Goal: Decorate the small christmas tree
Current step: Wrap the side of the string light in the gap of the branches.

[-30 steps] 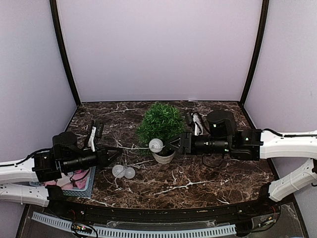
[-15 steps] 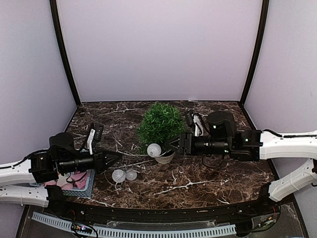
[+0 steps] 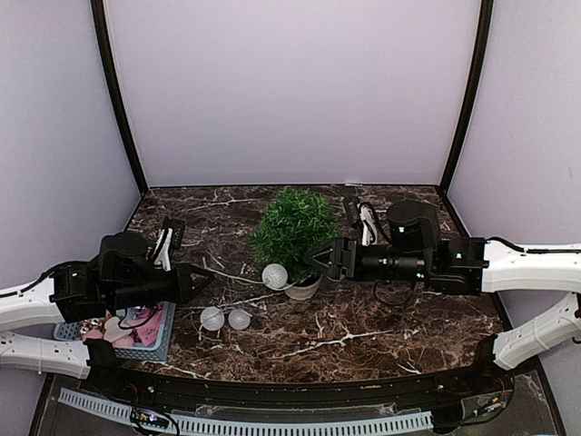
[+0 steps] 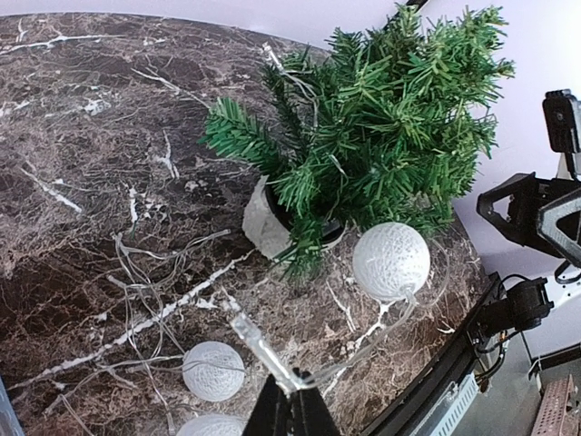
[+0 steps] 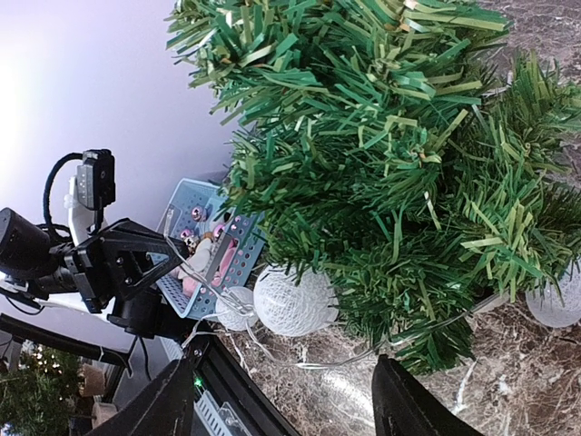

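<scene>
My right gripper (image 3: 318, 261) has sprung wide, the white ball (image 3: 274, 275) has dropped beside the small christmas tree (image 3: 292, 225), seemingly unhooked, my left gripper (image 3: 201, 280) pinching the string (image 4: 257, 350).

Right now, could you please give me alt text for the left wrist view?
The small christmas tree stands in a white pot on a dark marble table, with a white ball light by the pot. At the bottom edge, the left fingers pinch the light string; two more balls lie nearby.
</scene>
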Controlling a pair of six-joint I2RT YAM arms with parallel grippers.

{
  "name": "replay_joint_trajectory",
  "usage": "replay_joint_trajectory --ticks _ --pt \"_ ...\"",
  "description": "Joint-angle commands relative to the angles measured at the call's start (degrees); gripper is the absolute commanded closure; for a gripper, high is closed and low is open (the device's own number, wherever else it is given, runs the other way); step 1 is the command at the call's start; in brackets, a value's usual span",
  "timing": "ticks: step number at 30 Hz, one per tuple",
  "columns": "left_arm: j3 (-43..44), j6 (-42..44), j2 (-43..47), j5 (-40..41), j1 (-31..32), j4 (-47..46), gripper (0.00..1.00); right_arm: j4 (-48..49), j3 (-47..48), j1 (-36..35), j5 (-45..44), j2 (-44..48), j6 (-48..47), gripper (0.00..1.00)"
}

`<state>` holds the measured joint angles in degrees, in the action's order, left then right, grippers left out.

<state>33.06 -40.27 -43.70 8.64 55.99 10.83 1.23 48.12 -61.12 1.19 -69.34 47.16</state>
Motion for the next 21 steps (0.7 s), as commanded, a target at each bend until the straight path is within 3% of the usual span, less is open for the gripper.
replay_joint_trajectory --ticks 1,5,11,15,21 --pt "3.8 -3.6 -3.0 0.9 -0.2 3.4 1.00 2.7 -0.2 0.1 -1.0 1.0 -0.6 0.32" --pt "4.8 -6.6 -4.8 -2.6 -0.2 4.2 1.00 2.7 -0.5 0.1 -1.0 1.4 -0.5 0.32" --pt "-4.1 -10.3 1.4 -8.3 -0.1 -0.2 1.00 3.1 -0.8 0.1 -2.2 1.5 -1.0 0.31" --pt "-4.0 -8.8 4.7 -7.3 -0.1 2.2 1.00 3.2 -0.8 0.1 -1.8 1.2 -1.1 0.31" --pt "-0.9 -4.8 1.7 -11.6 -0.1 3.6 1.00 3.8 -1.2 0.1 -1.8 1.0 -0.6 0.31"
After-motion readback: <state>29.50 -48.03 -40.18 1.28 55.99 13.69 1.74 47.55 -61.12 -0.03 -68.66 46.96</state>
